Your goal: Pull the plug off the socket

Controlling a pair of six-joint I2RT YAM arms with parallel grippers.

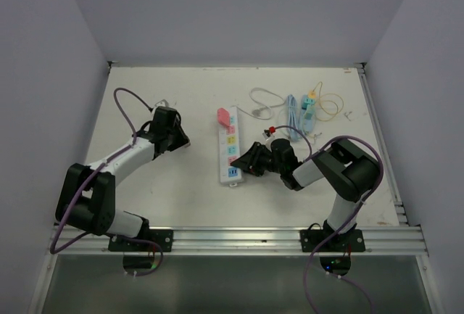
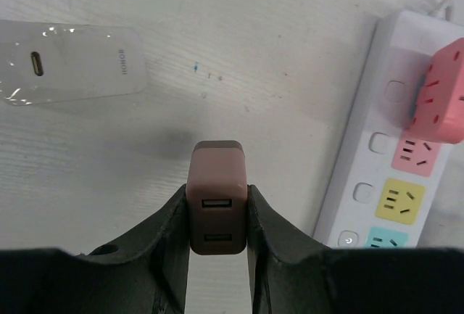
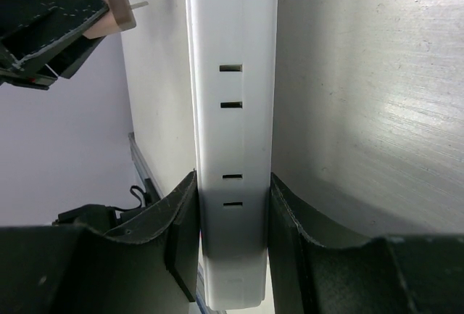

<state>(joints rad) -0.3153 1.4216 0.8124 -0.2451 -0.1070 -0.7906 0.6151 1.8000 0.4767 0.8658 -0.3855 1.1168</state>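
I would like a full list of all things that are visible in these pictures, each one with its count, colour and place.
power strip: one, white with coloured sockets, middle of the table
pink adapter: one, pink, on the far end of the strip
plug: one, brown with two USB ports, off the strip, to its left
white charger: one, white in clear wrap, on the table beyond the plug
cables: several tangled, white, blue and orange, far right of the strip
table: one, white, under everything
left gripper: one, black, closed on the plug
right gripper: one, black, clamped on the near end of the strip
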